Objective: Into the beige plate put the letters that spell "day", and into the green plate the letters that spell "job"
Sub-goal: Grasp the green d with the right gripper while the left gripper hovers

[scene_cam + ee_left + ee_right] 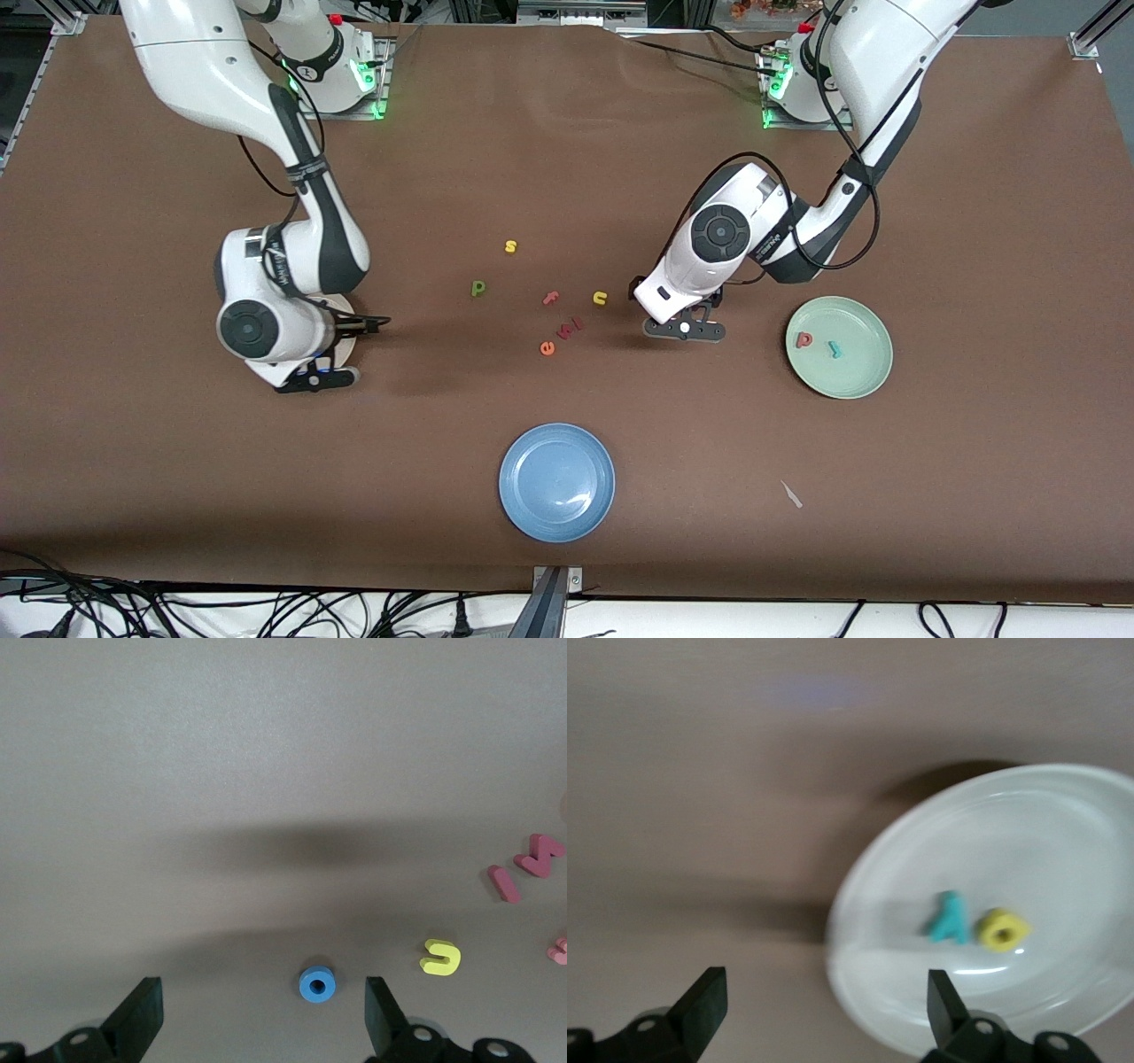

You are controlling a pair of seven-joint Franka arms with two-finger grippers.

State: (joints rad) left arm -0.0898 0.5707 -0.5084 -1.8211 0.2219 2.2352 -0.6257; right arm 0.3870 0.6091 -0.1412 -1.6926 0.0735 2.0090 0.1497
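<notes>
Brown table, both arms down low. The green plate (864, 377), pale mint and shallow, sits toward the left arm's end from the blue plate (556, 523). It already holds the pinkish-red b/p (804, 339), lying flat and reading as a p from the front, stem toward the camera, with the teal j (834, 350) just beside it.

Farther from the front camera than the blue plate, the loose letters are scattered: the dark green letter (478, 287), yellow s (510, 246), pink f (551, 299), yellow u (600, 298) and orange e (547, 348).

The left gripper (261, 997) hangs over the blue o (316, 984), a ring lying flat with its hole up. The jaws are wide apart, nothing in them.

Toward the right arm's end from the blue plate, the right gripper (824, 992) is also spread and empty over the beige plate (1063, 824). The teal y (950, 920) and yellow a (1003, 930) lie side by side in it.
</notes>
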